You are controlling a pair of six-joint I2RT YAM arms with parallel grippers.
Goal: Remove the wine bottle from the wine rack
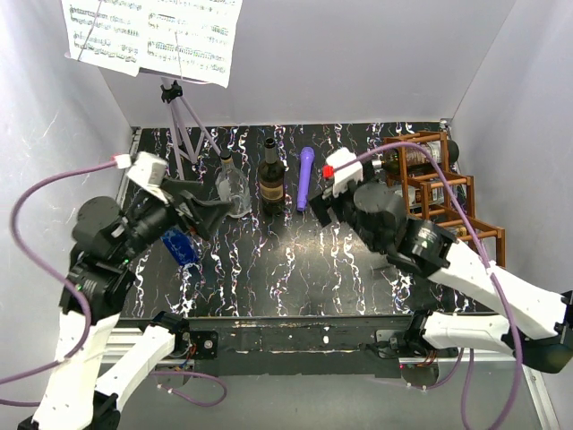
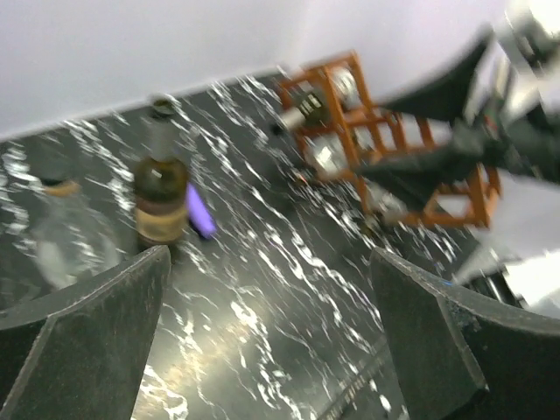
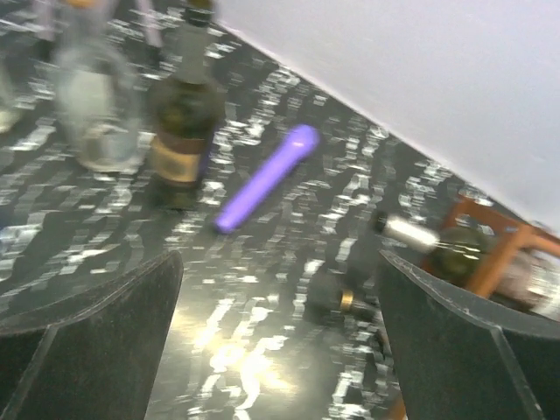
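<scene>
The reddish-brown wooden wine rack stands at the right edge of the black marbled table. It also shows in the left wrist view and the right wrist view. A wine bottle lies in a rack cell with its silver-capped neck pointing left; it also shows in the left wrist view. A second dark neck with a gold band pokes out lower down. My right gripper is open and empty, left of the rack. My left gripper is open and empty, far left.
A dark upright bottle, a clear glass bottle and a purple cylinder stand or lie at the back middle. A grey tripod music stand holds sheet music. A blue object lies under my left arm.
</scene>
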